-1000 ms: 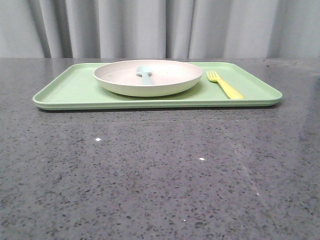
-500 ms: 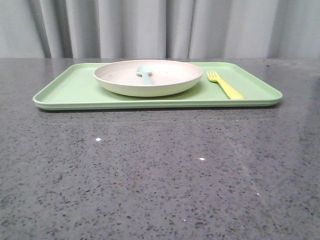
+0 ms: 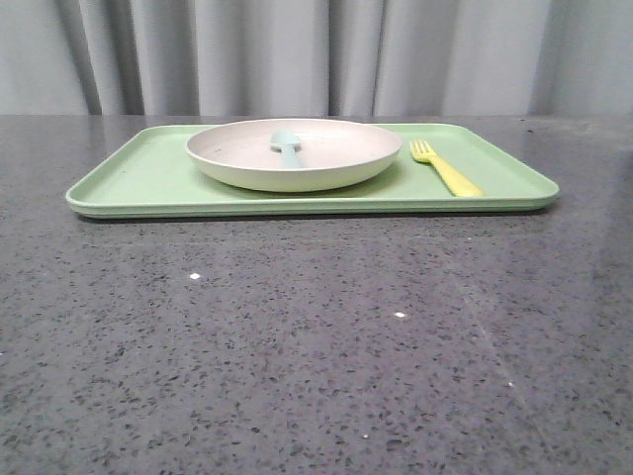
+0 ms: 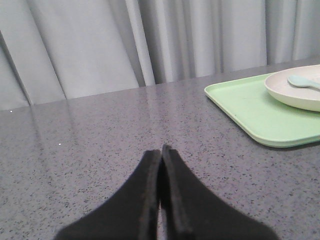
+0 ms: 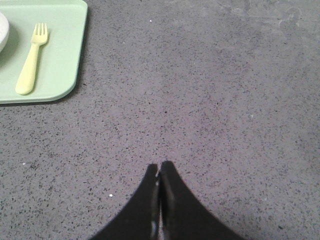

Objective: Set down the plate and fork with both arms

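We see the plate (image 3: pixel 294 153) resting on the light-green tray (image 3: pixel 138 178) in the upper centre of the front view, a pale blue-green spoon (image 3: pixel 288 146) lying in it. The fork (image 3: pixel 444 167) lies on the tray just right of the plate, tines pointing away. Both grippers hover over the speckled grey table (image 3: pixel 316 336), apart from the tray: left gripper (image 4: pixel 161 150) and right gripper (image 5: pixel 159 166) each with fingers pressed together, holding nothing
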Tool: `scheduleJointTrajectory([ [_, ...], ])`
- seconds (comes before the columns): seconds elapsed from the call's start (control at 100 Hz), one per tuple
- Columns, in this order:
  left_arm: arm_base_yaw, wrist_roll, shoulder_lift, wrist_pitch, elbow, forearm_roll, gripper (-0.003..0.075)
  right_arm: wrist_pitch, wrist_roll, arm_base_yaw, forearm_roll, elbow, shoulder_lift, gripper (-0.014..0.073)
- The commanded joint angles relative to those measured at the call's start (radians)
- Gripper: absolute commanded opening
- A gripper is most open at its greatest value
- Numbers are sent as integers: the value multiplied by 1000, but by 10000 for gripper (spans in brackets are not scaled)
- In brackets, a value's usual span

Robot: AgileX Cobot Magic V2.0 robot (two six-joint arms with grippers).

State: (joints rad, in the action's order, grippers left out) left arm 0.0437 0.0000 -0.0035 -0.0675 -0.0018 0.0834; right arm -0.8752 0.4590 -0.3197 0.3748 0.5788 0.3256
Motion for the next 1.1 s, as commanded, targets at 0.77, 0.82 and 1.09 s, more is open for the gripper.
scheduleJointTrajectory([
  [0.77,8,-21,-32,101,13,-4,-20,68,-13,6,37,24,8,-120],
  [0.82,8,-21,-32,101,13,-4,-20,68,-13,6,37,24,8,-120],
  [1.09,8,-21,-32,101,13,-4,-20,68,-13,6,37,24,8,-120],
])
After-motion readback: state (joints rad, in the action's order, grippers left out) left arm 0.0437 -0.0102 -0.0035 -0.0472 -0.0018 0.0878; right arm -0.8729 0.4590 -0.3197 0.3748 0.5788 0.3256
